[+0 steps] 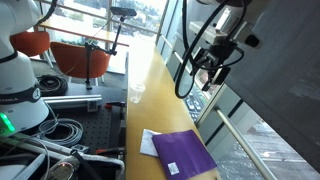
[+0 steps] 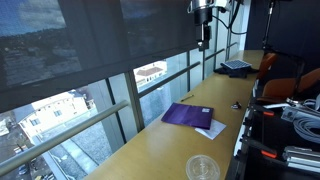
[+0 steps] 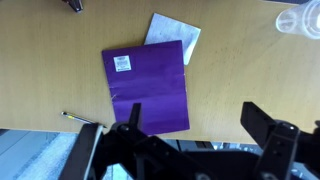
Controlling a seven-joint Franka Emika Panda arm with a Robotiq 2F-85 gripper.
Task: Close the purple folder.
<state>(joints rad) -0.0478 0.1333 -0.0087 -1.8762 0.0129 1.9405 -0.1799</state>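
**Pincer.** In the wrist view the pincer [image 3: 195,125] is spread wide. Its two dark fingers [image 3: 128,118] stand well apart at the lower edge of the picture, with nothing between them. In both exterior views the pincer [image 1: 206,72] [image 2: 203,42] hangs high in the air, well clear of the worktop [image 1: 150,70] and touching nothing.

**Purple folder.** The purple folder [image 3: 147,88] lies flat on the wooden worktop [image 3: 230,70] with a purple cover facing up. A small white label [image 3: 122,63] sits near one corner of the cover. In the wrist view the folder lies below the pincer, set towards the left-hand finger, and its near edge runs under that finger's tip as pictured. In both exterior views the folder [image 1: 183,153] [image 2: 188,116] rests on the narrow worktop [image 2: 170,150] that runs along the window. It is far below the pincer and well apart from it.

**White sheet.** A white sheet [image 3: 173,37] shows at one corner of the folder, touching it and partly hidden beneath the cover. It is also visible in both exterior views [image 1: 150,141] [image 2: 208,130]. Whether it belongs inside the folder or merely lies under it cannot be told.

**Other items.**
- A clear plastic cup [image 3: 296,18] stands on the worktop, well apart from the folder. It is seen in both exterior views too [image 1: 137,94] [image 2: 203,168].
- A thin pen-like item [image 3: 80,119] lies near the folder's lower left corner, apart from it.
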